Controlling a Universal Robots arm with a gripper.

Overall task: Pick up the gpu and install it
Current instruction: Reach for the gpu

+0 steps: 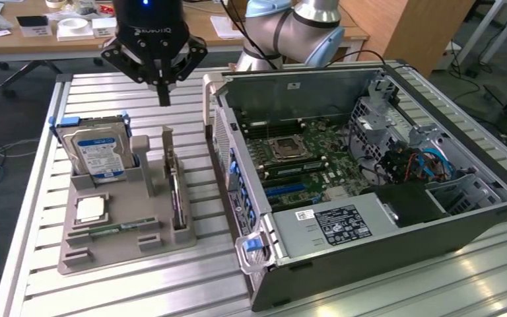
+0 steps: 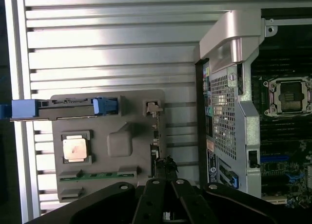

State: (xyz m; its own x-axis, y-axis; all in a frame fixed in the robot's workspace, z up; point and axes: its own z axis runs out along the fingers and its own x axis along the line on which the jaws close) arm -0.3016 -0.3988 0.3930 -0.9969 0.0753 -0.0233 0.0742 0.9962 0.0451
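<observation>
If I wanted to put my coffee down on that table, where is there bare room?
Bare slats lie between the gray tray and the table's near edge, and beyond the hard drive, where the gripper hovers. The gap between tray and computer case is tight.

The surface (image 1: 148, 290) is a silver metal top of parallel slats. Two items rest directly on it: a grey component holder (image 1: 117, 254) toward the exterior view's left, and just beside it, on the right, an open computer case (image 1: 385, 254).
</observation>
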